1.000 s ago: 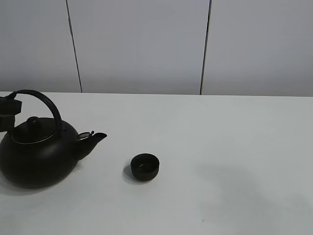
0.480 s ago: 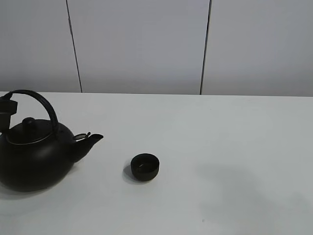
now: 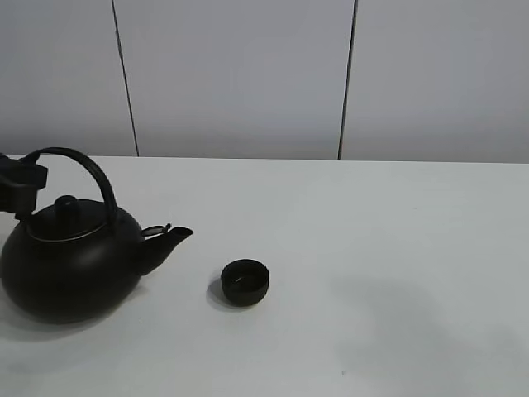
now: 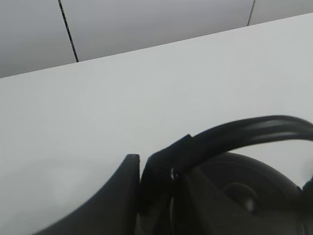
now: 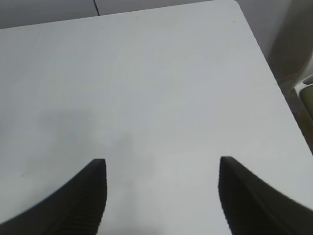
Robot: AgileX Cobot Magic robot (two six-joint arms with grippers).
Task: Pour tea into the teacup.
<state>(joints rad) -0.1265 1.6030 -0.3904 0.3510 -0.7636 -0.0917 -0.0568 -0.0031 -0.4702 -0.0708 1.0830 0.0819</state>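
Note:
The small black teacup [image 3: 245, 281] stands on the white table [image 3: 372, 248], left of the middle. The large black kettle [image 3: 70, 256] with an arched handle [image 3: 83, 169] sits at the far left, its spout [image 3: 169, 241] pointing right toward the teacup with a gap between them. My left gripper [image 3: 23, 184] is shut on the handle's left end; the left wrist view shows the fingers [image 4: 146, 181] clamped on the handle [image 4: 244, 132]. My right gripper [image 5: 161, 196] is open and empty over bare table; it does not show in the exterior high view.
A grey panelled wall [image 3: 240, 74] stands behind the table. The table's right edge and corner [image 5: 244, 19] show in the right wrist view, with a pale object [image 5: 305, 93] beyond it.
The kettle, held by my left gripper, dipped left and then moved right and slightly up; its spout is now nearer the teacup. The teacup has not moved.

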